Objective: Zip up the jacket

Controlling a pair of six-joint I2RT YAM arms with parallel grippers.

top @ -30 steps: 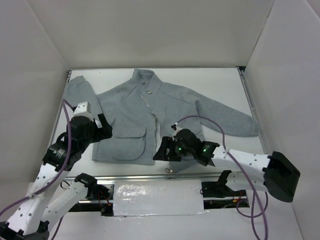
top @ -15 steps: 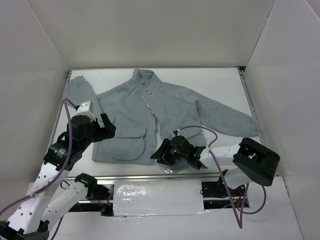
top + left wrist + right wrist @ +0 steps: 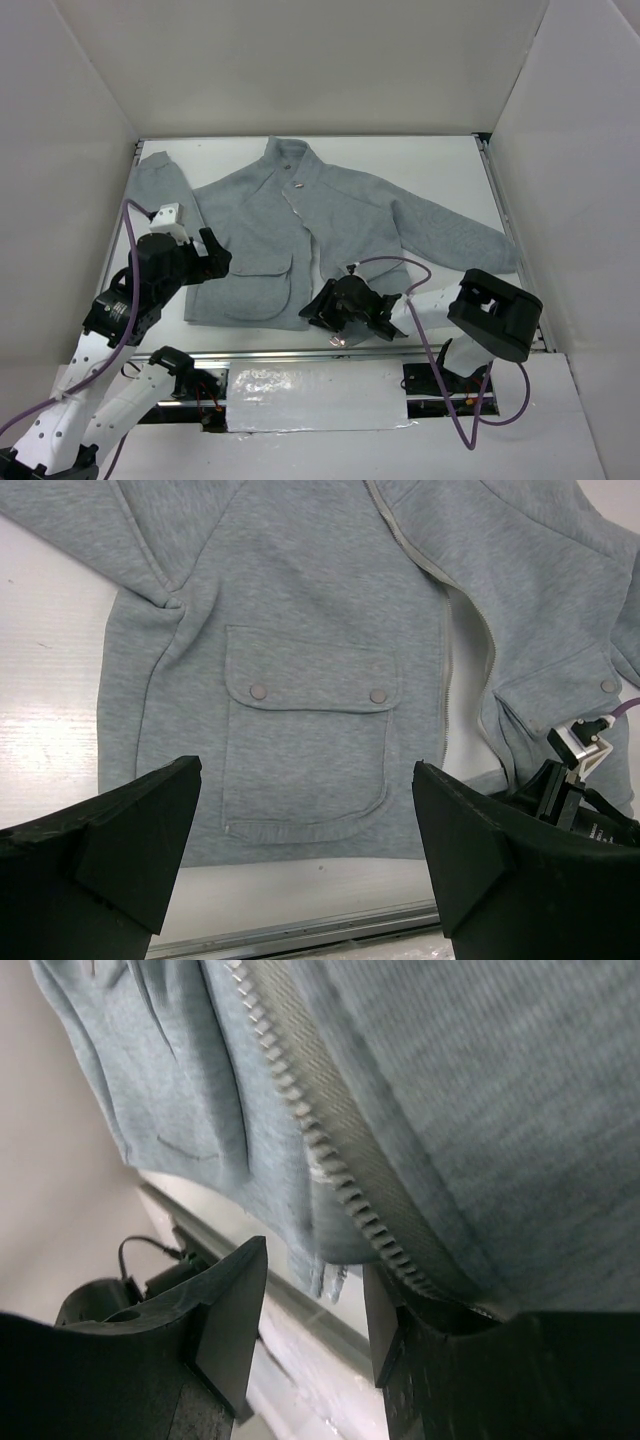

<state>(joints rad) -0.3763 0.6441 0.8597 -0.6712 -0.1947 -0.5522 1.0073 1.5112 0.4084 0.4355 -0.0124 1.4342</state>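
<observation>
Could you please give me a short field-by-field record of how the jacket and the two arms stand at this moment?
Jacket: flat on the table, front up, collar away from the arm bases
Zipper: undone, front edges apart toward the hem
Left end effector: open, above a flap pocket, holding nothing
Right end effector: partly closed, at the bottom hem beside the zipper teeth
Task state: not yet zipped
</observation>
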